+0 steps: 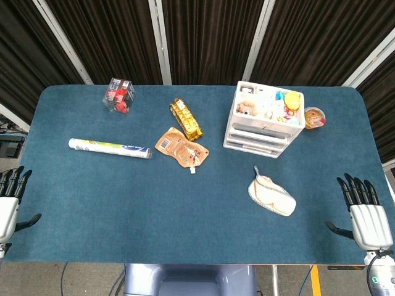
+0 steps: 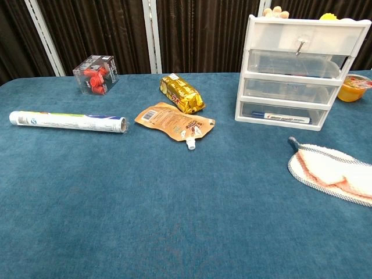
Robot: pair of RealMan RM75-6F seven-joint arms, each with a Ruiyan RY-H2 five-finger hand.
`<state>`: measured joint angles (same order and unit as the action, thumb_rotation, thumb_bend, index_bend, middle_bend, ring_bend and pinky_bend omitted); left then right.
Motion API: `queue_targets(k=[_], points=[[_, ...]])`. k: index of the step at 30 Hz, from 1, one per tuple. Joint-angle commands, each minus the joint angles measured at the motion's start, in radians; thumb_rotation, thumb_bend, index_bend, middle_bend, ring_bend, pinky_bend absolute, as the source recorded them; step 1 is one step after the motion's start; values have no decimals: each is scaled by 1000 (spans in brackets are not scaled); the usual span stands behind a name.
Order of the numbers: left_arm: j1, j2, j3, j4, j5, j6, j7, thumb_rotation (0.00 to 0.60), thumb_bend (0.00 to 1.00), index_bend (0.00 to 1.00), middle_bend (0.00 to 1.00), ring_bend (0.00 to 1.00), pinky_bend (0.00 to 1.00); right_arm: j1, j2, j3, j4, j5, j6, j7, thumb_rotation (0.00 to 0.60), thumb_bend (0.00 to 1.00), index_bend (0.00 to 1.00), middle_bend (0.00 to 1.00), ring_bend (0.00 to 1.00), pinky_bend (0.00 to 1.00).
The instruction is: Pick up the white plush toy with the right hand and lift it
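The white plush toy point(image 1: 271, 193) lies flat on the blue table, right of centre, soft and oval with a grey stitched edge and pinkish folds; the chest view shows it at the right edge point(image 2: 334, 170). My right hand point(image 1: 365, 213) hovers over the table's near right corner, palm down with fingers spread, holding nothing, well to the right of the toy. At the near left edge my left hand point(image 1: 9, 200) is likewise spread and holds nothing. Neither hand shows in the chest view.
A white drawer unit point(image 1: 264, 126) with small items on top stands behind the toy, an orange cup point(image 1: 315, 117) beside it. Further left lie an orange pouch point(image 1: 181, 148), a gold packet point(image 1: 186, 119), a white roll point(image 1: 109, 148) and a clear box point(image 1: 118, 95).
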<state>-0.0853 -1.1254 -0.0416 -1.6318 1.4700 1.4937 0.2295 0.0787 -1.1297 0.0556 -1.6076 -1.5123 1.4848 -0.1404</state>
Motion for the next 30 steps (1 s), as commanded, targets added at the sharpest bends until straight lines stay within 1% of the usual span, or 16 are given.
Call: queue_targets(k=[1,21,24,26,27,28,30], points=[[0,0,0,0,1,1,-1,600,0,0,0,0,0,0,0,0,-1,0,0,1,600,0,0,0,0,40],[1,2,-2,-2,0,1,-18,600,0,0,0,0,0,5,0,-5,-22,2,-18,-5,600,0,0,0,0,40],[1,0,-1,-5,3,2,-18,600,0,0,0,0,0,6,1,-4,-27,3,-19,-2,600,0,12,0,0,50],[1,-1,0,-5,5,1,-17,600,0,0,0,0,0,17,-1,1,-47,-2,-28,-4,600,0,28,8,0,78],[1,-1,-1,-5,4,2,-18,600,0,0,0,0,0,28,-7,9,-62,2,-39,-19,600,0,39,28,8,108],[1,-1,-1,-5,5,2,-18,600,0,0,0,0,0,33,-9,12,-68,7,-43,-29,600,0,52,67,36,154],[1,-1,-2,-6,5,4,-21,600,0,0,0,0,0,48,-19,24,-86,14,-58,-53,600,0,76,173,148,304]])
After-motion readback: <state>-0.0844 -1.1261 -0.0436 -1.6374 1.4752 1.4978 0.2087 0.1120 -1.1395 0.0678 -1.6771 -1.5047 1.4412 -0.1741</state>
